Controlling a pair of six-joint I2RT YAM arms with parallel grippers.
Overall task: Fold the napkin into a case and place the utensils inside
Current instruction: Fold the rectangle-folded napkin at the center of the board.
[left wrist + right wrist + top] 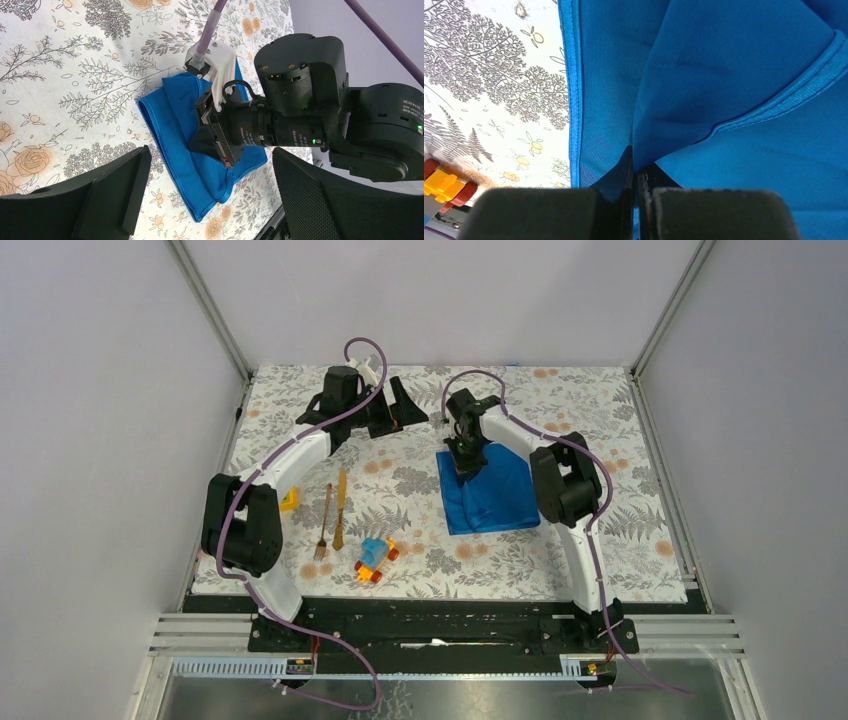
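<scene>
The blue napkin (495, 498) lies folded right of the table's middle. My right gripper (467, 472) points down at its far left part, shut on a pinched fold of the cloth (724, 75); in the right wrist view the gripper (636, 172) has blue fabric squeezed between its pads. Near the back of the table my left gripper (400, 412) is open and holds nothing. It faces the napkin (175, 125) from a distance. The golden-orange fork (323, 525) and knife (340, 508) lie side by side at front left, apart from both grippers.
A blue-and-orange toy car (375, 560) sits near the front edge, just right of the utensils, and shows at the corner of the right wrist view (444, 185). A yellow block (289, 500) lies beside the left arm. Grey walls enclose the table.
</scene>
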